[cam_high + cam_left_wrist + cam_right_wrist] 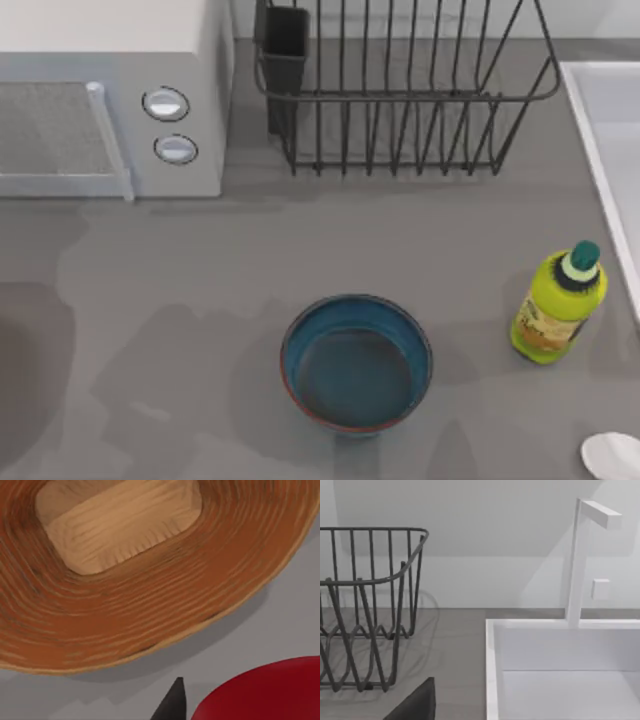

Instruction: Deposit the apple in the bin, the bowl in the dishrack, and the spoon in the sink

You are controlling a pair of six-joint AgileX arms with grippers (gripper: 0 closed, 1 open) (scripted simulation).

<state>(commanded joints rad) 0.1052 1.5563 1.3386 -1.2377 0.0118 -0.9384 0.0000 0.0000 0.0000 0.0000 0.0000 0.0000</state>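
Bowl [356, 363] sits upright on the grey table [200, 300] at about six o'clock in the top view, teal inside with a reddish-brown rim. It looks stiff and fairly heavy, probably glazed and slick, so I judge a pinch over the rim wall to be the surest hold. The dishrack [400, 100] stands at twelve o'clock, well apart from the bowl, with its dark cutlery cup [284, 50] at the corner nearest the microwave [110, 100] at ten o'clock.

The spoon [612, 455] lies at five o'clock near the table's edge, just below a yellow-green bottle [557, 305] at four o'clock. It looks thin, light and low to the surface, likely fiddly to lift; I would take it across the handle, though the handle is out of frame. The sink [600, 150] runs along the three o'clock side; the right wrist view shows its white rim [492, 670] beside the rack.

The left wrist view shows the apple [265, 692], glossy, round and liable to roll, beside a woven wooden bin [125, 580]. One dark fingertip [172, 702] is visible near it; whether either pincer is released or clenched, I cannot tell.
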